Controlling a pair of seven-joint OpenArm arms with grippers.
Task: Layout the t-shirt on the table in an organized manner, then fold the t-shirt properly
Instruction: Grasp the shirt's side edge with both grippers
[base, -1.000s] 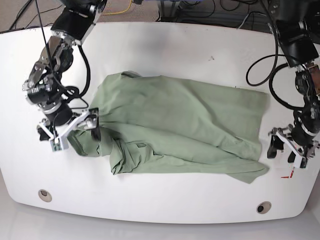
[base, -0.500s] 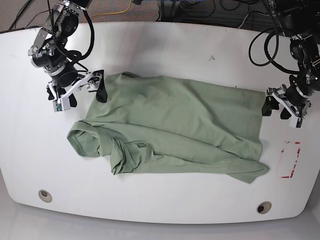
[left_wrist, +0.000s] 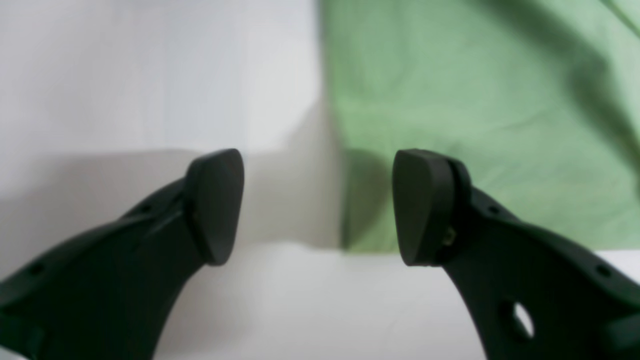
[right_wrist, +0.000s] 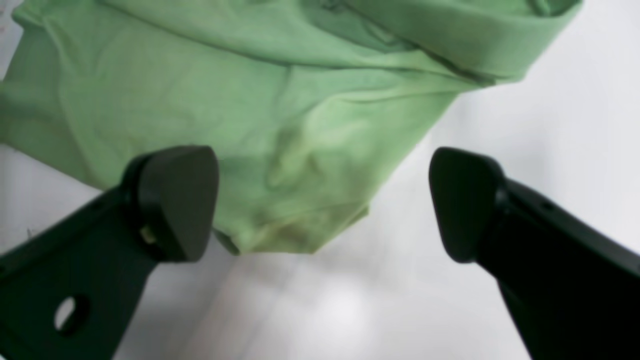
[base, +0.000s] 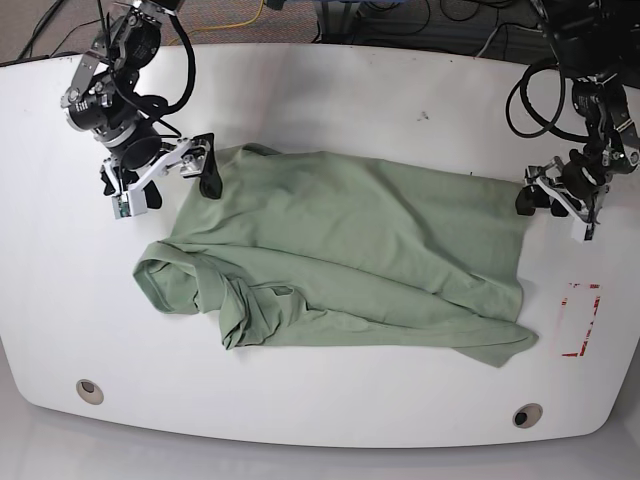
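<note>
A: Which step is this?

B: The laying-out, I'd say; no fold has begun. Going left to right in the base view: the right pincer (base: 165, 178) sits at the far left corner of the t-shirt (base: 340, 255), released, nothing between its pads. Its wrist view shows that corner of the cloth lying just under the gap.

A: And the shirt itself?

B: Spread across the middle of the tabletop (base: 330, 95), but untidy. The left end is rumpled and rolled back on itself, and the near edge runs crooked toward the red tape mark (base: 580, 320).

A: The other arm?

B: The left pincer (base: 557, 200) is at the shirt's far right corner, also released. In its wrist view one pad is over bare tabletop, the other over cloth, straddling the edge.

A: So next?

B: Probably each closes on its corner, then they pull apart to flatten the cloth. Each needs a clean bite on a single layer.
</note>
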